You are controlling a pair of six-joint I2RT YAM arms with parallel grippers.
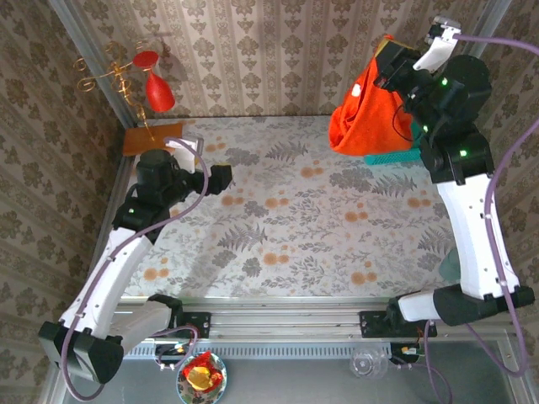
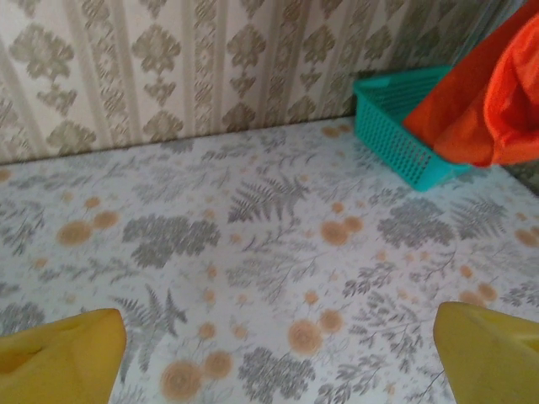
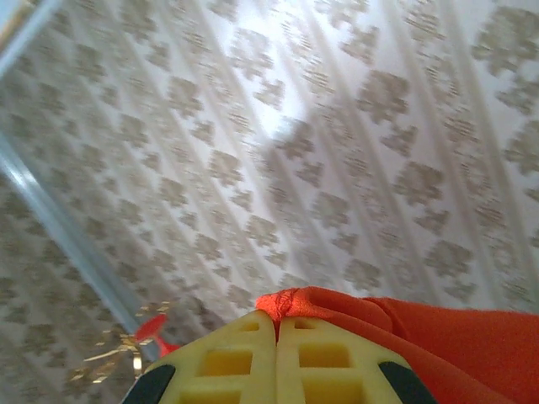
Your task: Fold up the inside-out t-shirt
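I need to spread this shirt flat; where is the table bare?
Bare: the middle and near strip of the table, between the left gripper and the teal basket. Crowded: far right corner, with basket and hanging t-shirt; far left corner, with wooden block.

Bright, even light w/ soft shadows on table (image 1: pixel 278 210); wrist views slightly blurry, esp. near foreground.

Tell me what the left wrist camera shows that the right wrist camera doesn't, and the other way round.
Left wrist: the flowered tabletop, a teal plastic mesh basket by the back wall, and the left gripper, open above the table. Right wrist: the right gripper, shut on a bunched edge of the bright orange-red cloth t-shirt, and a red ornament on a gold wire stand. Both: that t-shirt and the patterned wallpaper.
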